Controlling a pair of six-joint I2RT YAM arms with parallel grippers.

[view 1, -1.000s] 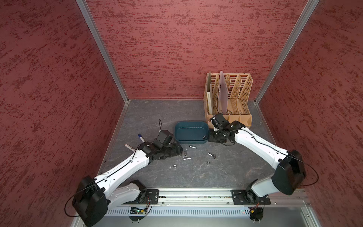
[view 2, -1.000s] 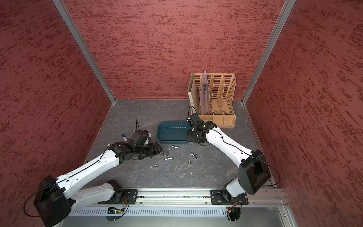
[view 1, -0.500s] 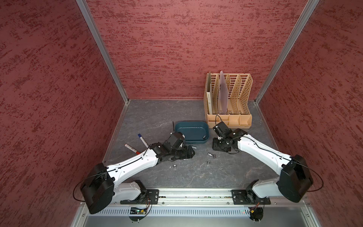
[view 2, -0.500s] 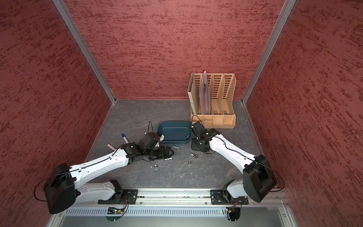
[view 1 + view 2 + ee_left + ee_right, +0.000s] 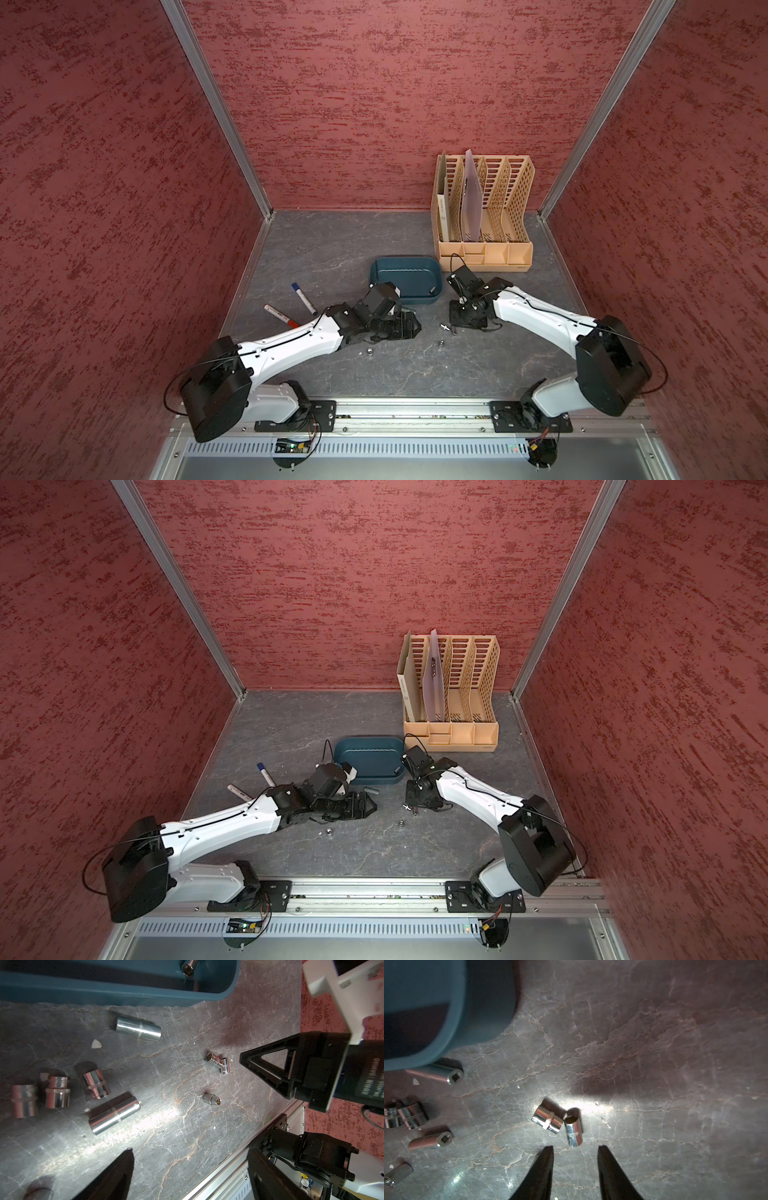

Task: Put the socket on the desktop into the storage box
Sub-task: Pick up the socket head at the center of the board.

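Since these sockets are small chromed steel, judge them dense, rigid, slick and quick to roll; best pinched across the barrel at the knurled band. Right pincer (image 5: 575, 1150) spread, empty, tips just short of a touching socket pair (image 5: 556, 1124) on the tabletop (image 5: 654, 1064), 5 o'clock from the storage box (image 5: 376, 270). Left pincer (image 5: 405, 326) spread wide. Only the left wrist view shows a boxed socket (image 5: 188, 967) and the larger sockets (image 5: 57, 1095).

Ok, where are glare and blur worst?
Right wrist view: white glare streaks the dark grey veined desktop beside two small chrome sockets; the teal plastic storage box is blurred. Left wrist view: softer glare, one stubby chrome socket blurred. Both top views: evenly lit, sharp.
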